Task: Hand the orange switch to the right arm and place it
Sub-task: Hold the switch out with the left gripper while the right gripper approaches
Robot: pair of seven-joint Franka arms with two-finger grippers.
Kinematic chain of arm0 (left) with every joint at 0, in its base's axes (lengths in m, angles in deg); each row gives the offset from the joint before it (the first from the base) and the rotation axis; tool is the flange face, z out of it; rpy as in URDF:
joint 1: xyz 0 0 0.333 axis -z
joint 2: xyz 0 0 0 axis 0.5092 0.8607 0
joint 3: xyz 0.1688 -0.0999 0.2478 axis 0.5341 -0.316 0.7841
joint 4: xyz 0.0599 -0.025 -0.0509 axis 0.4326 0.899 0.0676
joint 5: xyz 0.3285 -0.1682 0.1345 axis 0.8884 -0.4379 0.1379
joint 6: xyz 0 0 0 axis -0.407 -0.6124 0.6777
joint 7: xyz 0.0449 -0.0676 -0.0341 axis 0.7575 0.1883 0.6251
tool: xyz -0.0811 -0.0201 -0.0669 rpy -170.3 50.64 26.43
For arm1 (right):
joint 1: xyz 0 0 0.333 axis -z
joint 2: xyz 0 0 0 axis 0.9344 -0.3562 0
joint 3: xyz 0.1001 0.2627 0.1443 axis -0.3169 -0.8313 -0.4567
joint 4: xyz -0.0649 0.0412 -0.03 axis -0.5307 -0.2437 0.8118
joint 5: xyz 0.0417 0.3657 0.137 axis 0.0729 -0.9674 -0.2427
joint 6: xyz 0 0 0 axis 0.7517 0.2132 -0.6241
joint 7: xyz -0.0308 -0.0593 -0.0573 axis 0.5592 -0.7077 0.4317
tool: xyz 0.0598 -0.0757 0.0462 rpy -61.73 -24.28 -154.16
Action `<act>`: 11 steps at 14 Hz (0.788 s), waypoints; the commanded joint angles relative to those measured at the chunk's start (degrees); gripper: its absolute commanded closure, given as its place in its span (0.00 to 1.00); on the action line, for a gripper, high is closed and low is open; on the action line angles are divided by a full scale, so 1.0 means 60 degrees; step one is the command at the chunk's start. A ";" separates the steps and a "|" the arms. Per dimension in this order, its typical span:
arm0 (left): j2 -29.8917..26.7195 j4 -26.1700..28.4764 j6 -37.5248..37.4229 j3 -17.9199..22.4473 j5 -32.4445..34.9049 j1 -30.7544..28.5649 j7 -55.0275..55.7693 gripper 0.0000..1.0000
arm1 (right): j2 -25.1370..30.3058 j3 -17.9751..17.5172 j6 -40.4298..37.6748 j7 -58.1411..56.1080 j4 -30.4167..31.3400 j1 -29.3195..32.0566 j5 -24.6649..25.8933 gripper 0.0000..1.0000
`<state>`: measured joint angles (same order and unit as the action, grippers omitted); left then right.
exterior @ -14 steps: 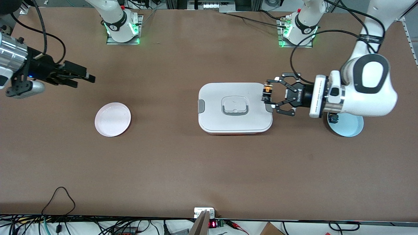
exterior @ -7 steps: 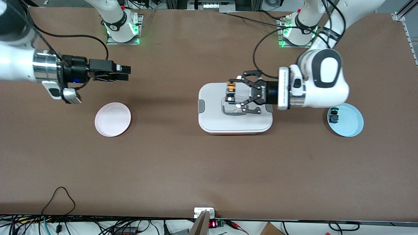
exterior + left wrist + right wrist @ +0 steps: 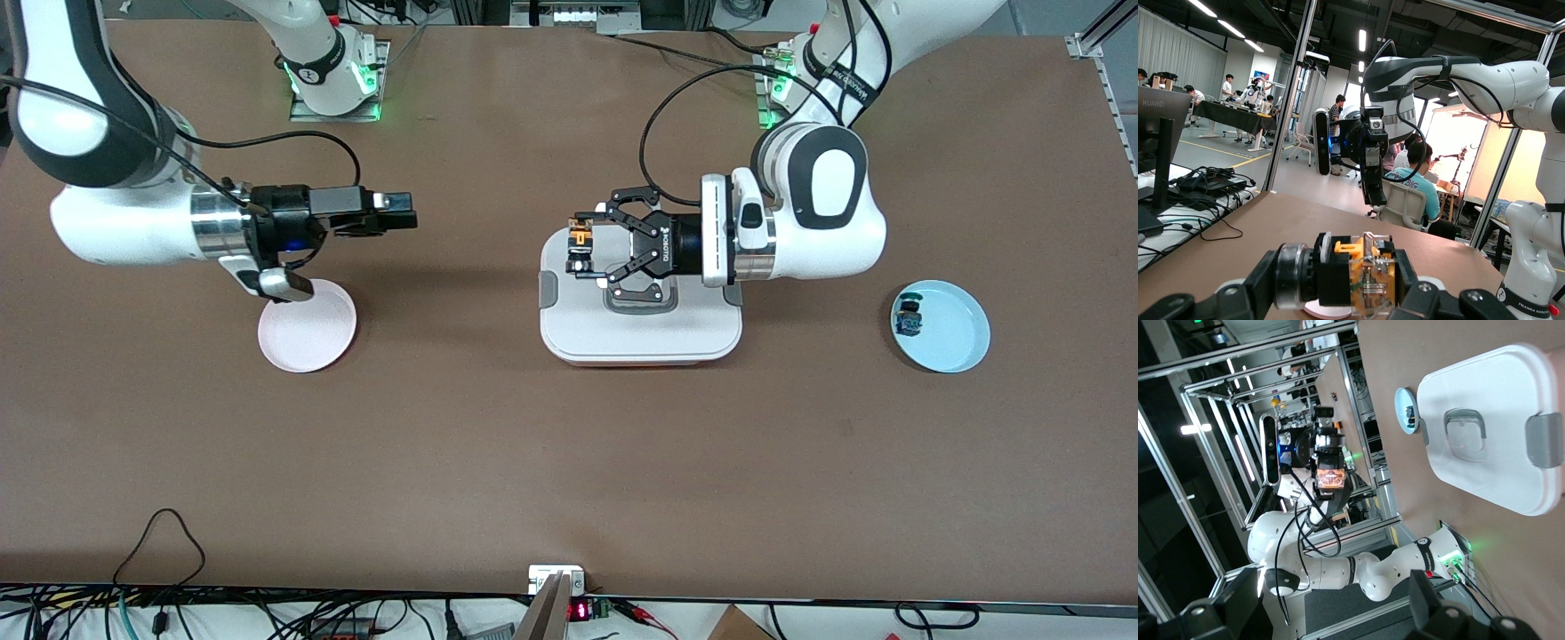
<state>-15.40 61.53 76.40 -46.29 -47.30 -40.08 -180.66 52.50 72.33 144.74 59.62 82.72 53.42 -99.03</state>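
My left gripper (image 3: 584, 250) is shut on the orange switch (image 3: 580, 242), a stubby black part with amber pieces, and holds it sideways over the white lidded box (image 3: 640, 336), at the box's edge toward the right arm's end. In the left wrist view the switch (image 3: 1361, 277) sits between the fingers. My right gripper (image 3: 404, 213) is open and empty. It is level over the table between the pink plate (image 3: 307, 333) and the box, and points at the switch, a gap apart. The right wrist view shows the switch (image 3: 1329, 479) in the left gripper straight ahead.
A blue plate (image 3: 958, 345) toward the left arm's end holds a small blue-and-green component (image 3: 908, 318). The pink plate holds nothing. The white box has a grey handle (image 3: 642, 300) and grey side clips. Cables hang along the table's near edge.
The left gripper has carried the switch from the box's edge across the lid toward the right arm's end. The right gripper has come in from the table's end toward the box.
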 commanded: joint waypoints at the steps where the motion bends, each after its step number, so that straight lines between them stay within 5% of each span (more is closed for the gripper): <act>1: 0.0099 -0.0017 0.0136 -0.0036 -0.0337 0.0070 -0.0447 0.84 | -0.0211 0.0063 -0.0004 -0.0656 0.0131 -0.0383 -0.0366 0.00; 11: 0.0143 -0.0002 0.0354 -0.0036 -0.0774 0.0508 -0.0447 0.84 | -0.1311 0.0063 0.0346 -0.1903 0.0028 -0.1627 -0.2883 0.00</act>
<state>-14.69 61.53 76.69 -46.31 -48.51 -38.23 -181.10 44.92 72.30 145.44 48.66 83.27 45.45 -113.43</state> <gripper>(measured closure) 0.273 0.000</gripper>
